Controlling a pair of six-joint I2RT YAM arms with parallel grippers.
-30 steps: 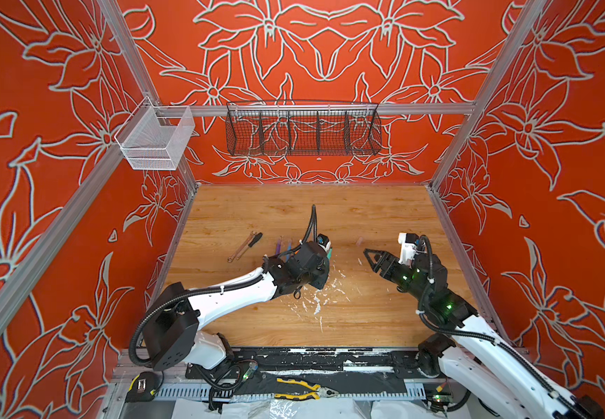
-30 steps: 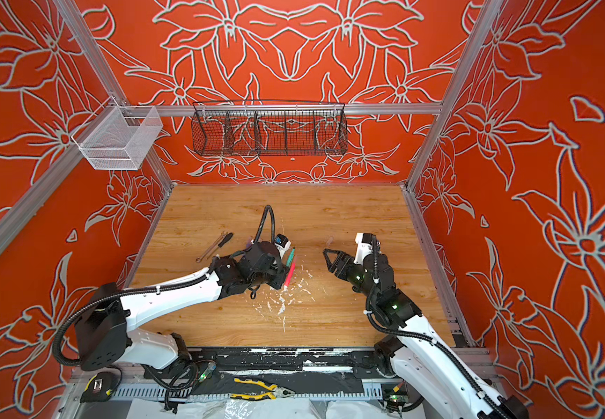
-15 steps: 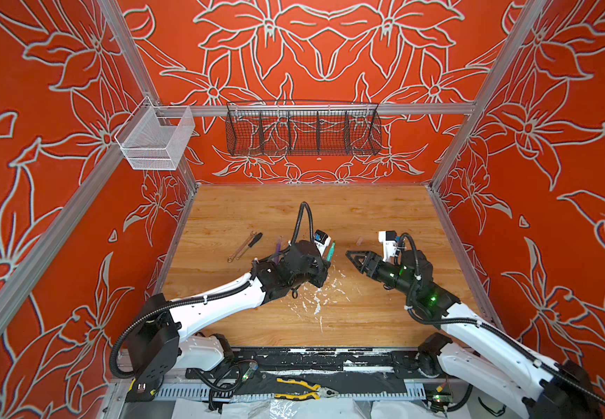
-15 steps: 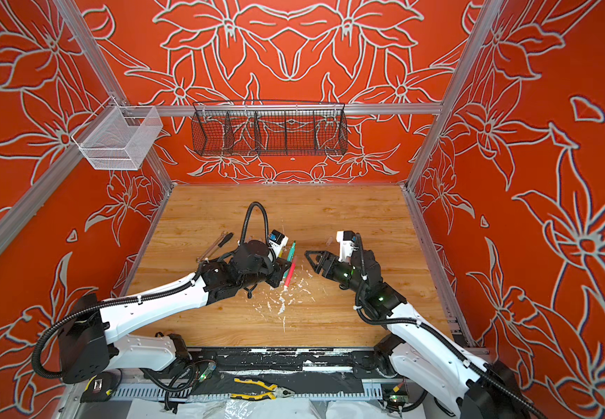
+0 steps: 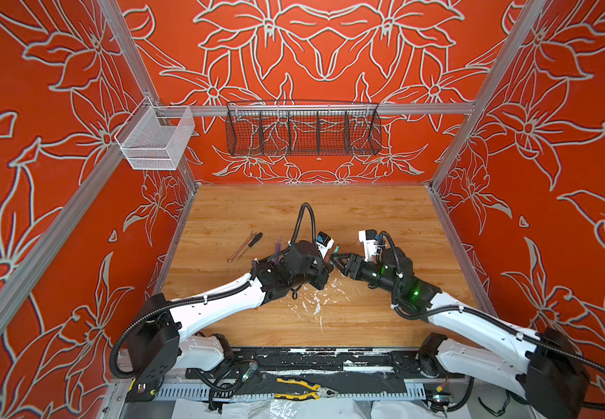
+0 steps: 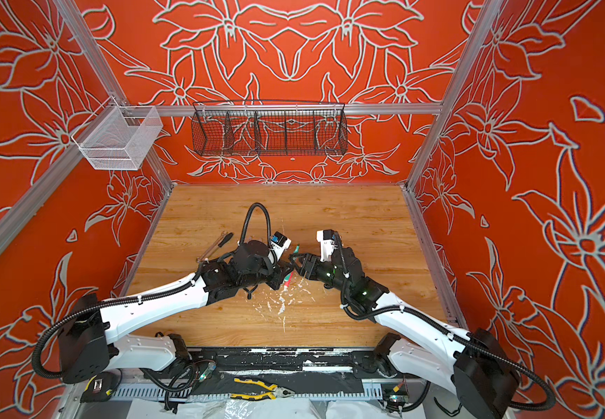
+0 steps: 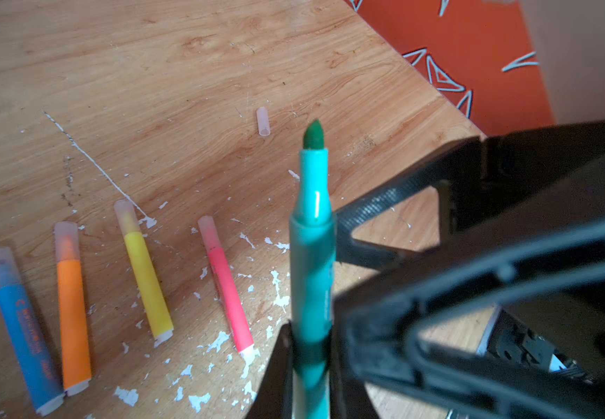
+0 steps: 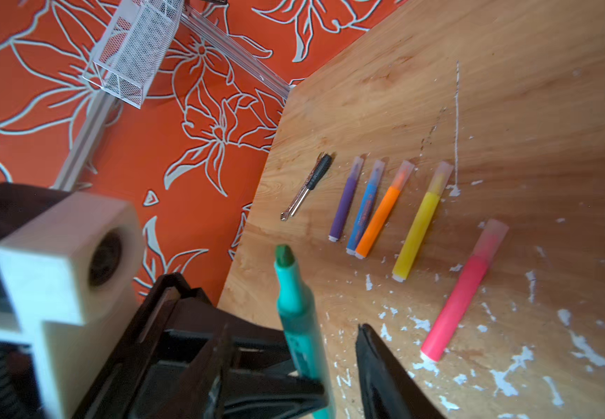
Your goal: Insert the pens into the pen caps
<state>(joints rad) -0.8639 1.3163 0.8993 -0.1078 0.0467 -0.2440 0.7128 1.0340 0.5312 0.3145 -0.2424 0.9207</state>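
Nearest me, yellow-handled pliers (image 5: pixel 306 390) lie off the front of the table (image 5: pixel 366 326). Over it, the left gripper (image 7: pixel 308 362) is clamped on the uncapped green pen (image 7: pixel 311 232). The right gripper (image 8: pixel 344 359) straddles that pen, jaws apart. Past them lie five capped pens (image 8: pixel 417 232) and one loose clear cap (image 7: pixel 262 121).

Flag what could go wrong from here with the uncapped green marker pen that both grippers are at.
1. The left gripper grips the green marker pen by its rear end while the right gripper straddles it with open jaws; an early release could drop it.
2. Its bare felt tip could smear whatever it touches.
3. The small translucent loose cap lies flat on the wooden table and may skid when pinched.
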